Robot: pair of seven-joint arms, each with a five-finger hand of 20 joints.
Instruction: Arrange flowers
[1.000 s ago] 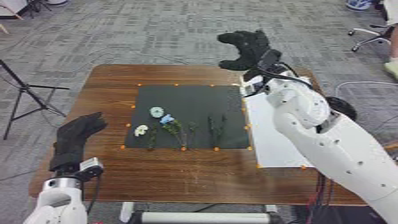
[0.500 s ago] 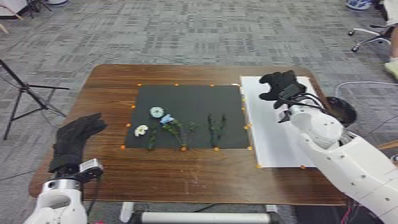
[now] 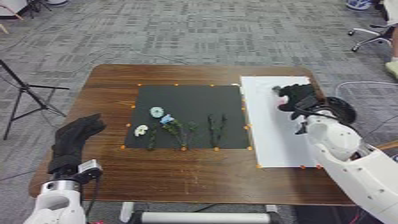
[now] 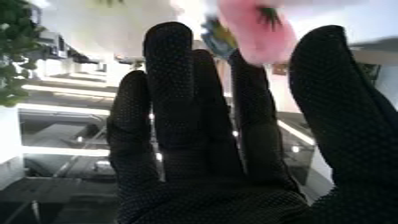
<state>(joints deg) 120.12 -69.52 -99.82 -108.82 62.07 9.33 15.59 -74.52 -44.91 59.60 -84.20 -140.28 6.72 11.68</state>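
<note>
Over white paper, nr R edge, w/ black-gloved R hand, by pink flower; at brown wooden counter, L edge, w/ black-gloved L hand; fingers bent, L nearly closed, R closing.

The desk is brown wood with streaky grain, smooth and faintly glossy. The mat looks dark and matt, the sheet smooth, white and paper-like. Matt black cloth covers the left hand and right hand; in the right wrist view, the weave on the fingers is finely dimpled. The right arm has a smooth, plastic-looking shell. The floor is matt, rough-looking carpet.
</note>
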